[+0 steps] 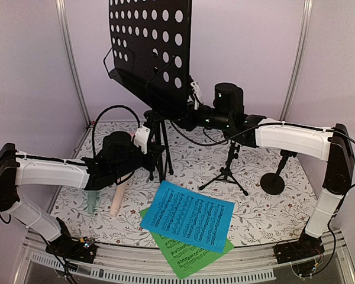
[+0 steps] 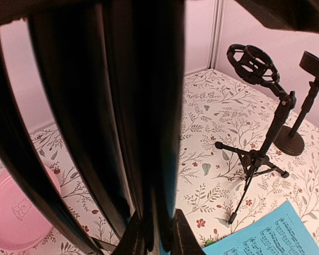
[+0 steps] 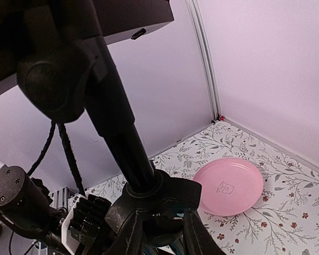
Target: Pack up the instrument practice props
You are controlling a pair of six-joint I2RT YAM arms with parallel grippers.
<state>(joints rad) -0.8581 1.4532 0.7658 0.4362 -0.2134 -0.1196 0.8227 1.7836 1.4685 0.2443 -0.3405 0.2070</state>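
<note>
The black perforated music desk (image 1: 149, 41) stands at the back centre on its folded tripod legs (image 1: 158, 148). My left gripper (image 1: 145, 140) is shut on those legs low down; in the left wrist view (image 2: 159, 240) they fill the frame between my fingers. My right gripper (image 1: 193, 107) is part open around the stand's collar (image 3: 149, 199) just under the desk. A blue music sheet (image 1: 188, 216) lies on a green one (image 1: 192, 255) at the front. A peach microphone (image 1: 118, 198) and a mint-green one (image 1: 93, 203) lie under my left arm. A small microphone tripod (image 1: 228, 168) stands at centre right.
A round-base microphone stand (image 1: 273, 180) stands at the right. A pink round plate (image 3: 228, 186) lies by the back left corner, hidden in the top view. Pale walls and metal posts close in the floral table (image 1: 266, 207).
</note>
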